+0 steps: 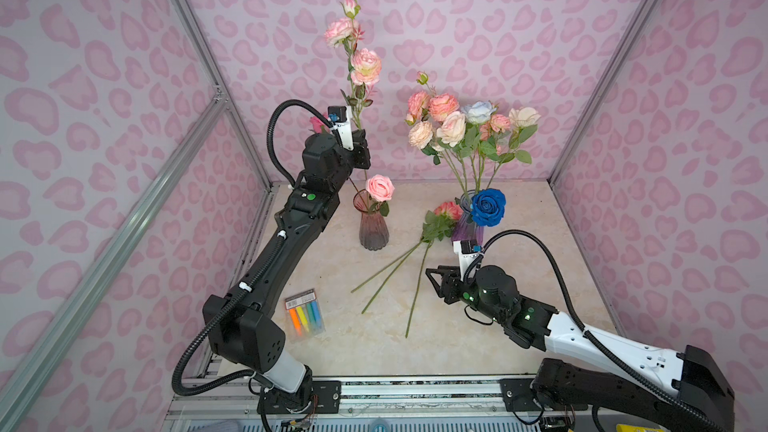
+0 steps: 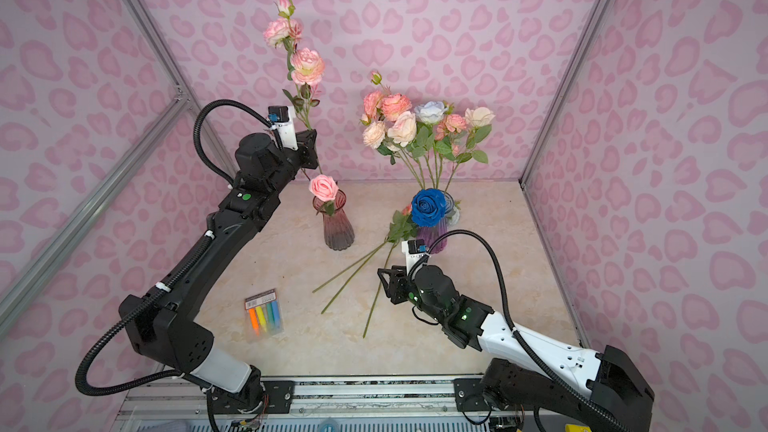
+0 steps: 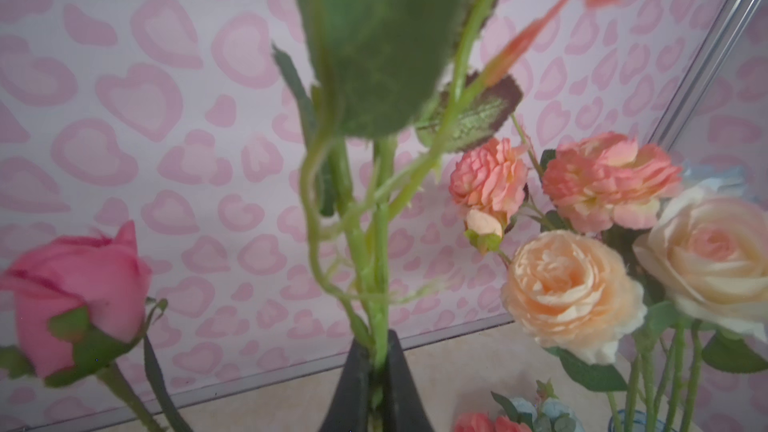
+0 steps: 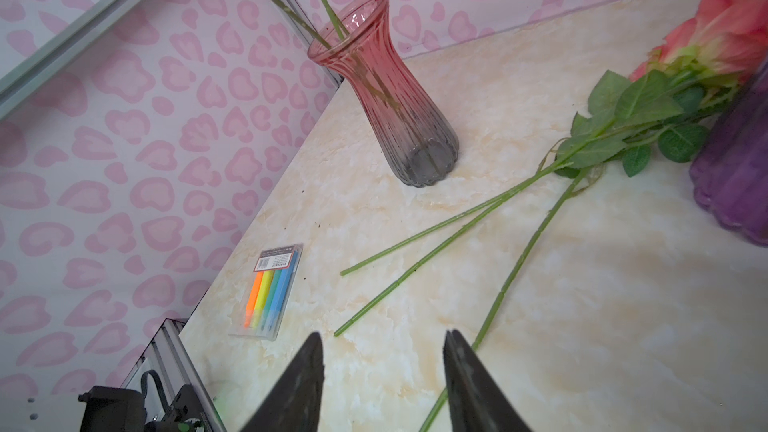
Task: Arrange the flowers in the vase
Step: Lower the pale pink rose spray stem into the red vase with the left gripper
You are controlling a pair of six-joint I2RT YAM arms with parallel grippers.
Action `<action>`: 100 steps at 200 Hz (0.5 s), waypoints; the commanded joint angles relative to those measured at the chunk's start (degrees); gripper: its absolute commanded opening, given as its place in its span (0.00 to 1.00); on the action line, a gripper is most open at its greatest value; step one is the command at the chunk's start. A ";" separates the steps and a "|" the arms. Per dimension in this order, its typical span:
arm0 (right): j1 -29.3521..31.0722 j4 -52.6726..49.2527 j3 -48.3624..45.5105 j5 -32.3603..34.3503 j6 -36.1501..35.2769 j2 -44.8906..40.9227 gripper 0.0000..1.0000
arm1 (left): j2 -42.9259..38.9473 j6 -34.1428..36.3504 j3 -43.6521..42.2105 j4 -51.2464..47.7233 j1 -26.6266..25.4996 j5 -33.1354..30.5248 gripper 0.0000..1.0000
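Observation:
My left gripper (image 1: 360,144) (image 3: 379,340) is shut on the green stem of a tall pink rose spray (image 1: 365,66) (image 3: 381,243), held upright above the pink glass vase (image 1: 373,224) (image 4: 395,93). The stem's lower end runs down into the vase's mouth beside a single pink rose (image 1: 379,187). A purple vase (image 1: 467,232) (image 4: 739,168) holds a bunch of pink, peach, cream and pale blue flowers (image 1: 465,122) and a deep blue rose (image 1: 488,206). Three flowers (image 1: 399,272) (image 4: 457,218) lie on the table. My right gripper (image 1: 432,280) (image 4: 382,336) hovers open by their stem ends.
A clear pack of coloured highlighters (image 1: 305,311) (image 4: 272,288) lies at the front left of the marble table (image 1: 526,360). Pink patterned walls with metal frame posts (image 1: 208,76) close in the back and both sides. A metal rail (image 1: 415,388) runs along the front edge.

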 commanded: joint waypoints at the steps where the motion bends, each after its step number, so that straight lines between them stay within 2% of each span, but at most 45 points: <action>1: -0.04 0.09 0.04 -0.22 -0.12 0.32 0.48 | 0.01 -0.51 -1.31 1.67 0.08 1.24 0.16; 19: 0.01 0.53 0.04 -0.22 0.03 0.58 0.48 | -0.01 0.05 -1.57 0.25 0.10 1.28 0.24; 33: -0.03 0.64 0.17 -0.24 0.05 0.73 0.48 | 0.18 0.44 -0.47 -1.99 0.08 1.23 0.35; 40: -0.03 0.80 0.21 -0.26 0.05 0.84 0.48 | 0.25 0.58 0.17 -2.86 0.10 0.96 0.46; 49: -0.04 0.94 0.21 -0.22 0.06 0.90 0.48 | 0.51 0.61 1.37 -4.81 0.07 0.19 0.50; 57: 0.02 1.07 0.21 -0.39 0.06 0.93 0.48 | 0.66 0.77 2.54 -6.90 0.06 -0.57 0.58; 81: 0.00 1.46 0.26 -0.56 0.05 0.85 0.48 | -0.63 0.55 4.73 -13.78 0.10 -1.34 0.69; 100: -0.09 1.77 0.32 -0.57 -0.23 1.09 0.48 | -4.58 -0.02 2.64 -13.84 0.00 -3.62 0.74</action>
